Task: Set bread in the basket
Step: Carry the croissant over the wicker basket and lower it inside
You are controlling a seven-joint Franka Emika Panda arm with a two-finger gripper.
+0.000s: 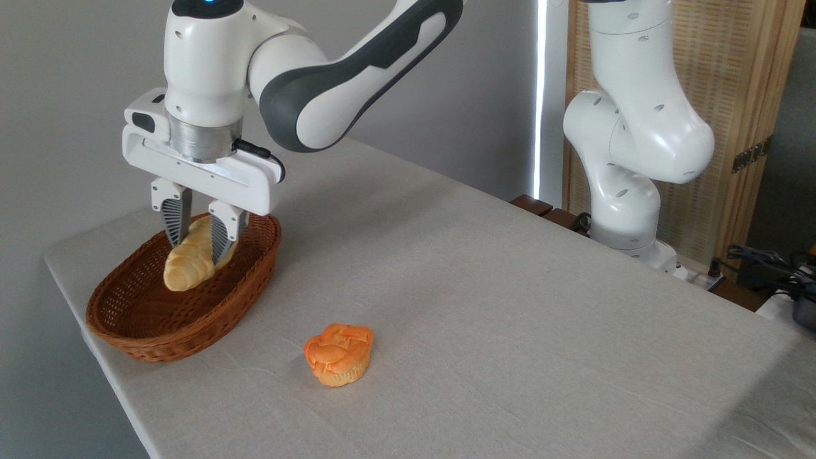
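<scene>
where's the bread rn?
The bread is at the left of the camera view, clamped between the gripper fingers over the wicker basket near the table's left edge. The orange bun sits on the cloth to the right.

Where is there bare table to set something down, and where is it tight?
Free: the wide stretch of table right of the muffin, up to the robot base, and the strip behind the basket. Tight: the left corner, where the basket sits with the gripper holding the bread over it.
</scene>
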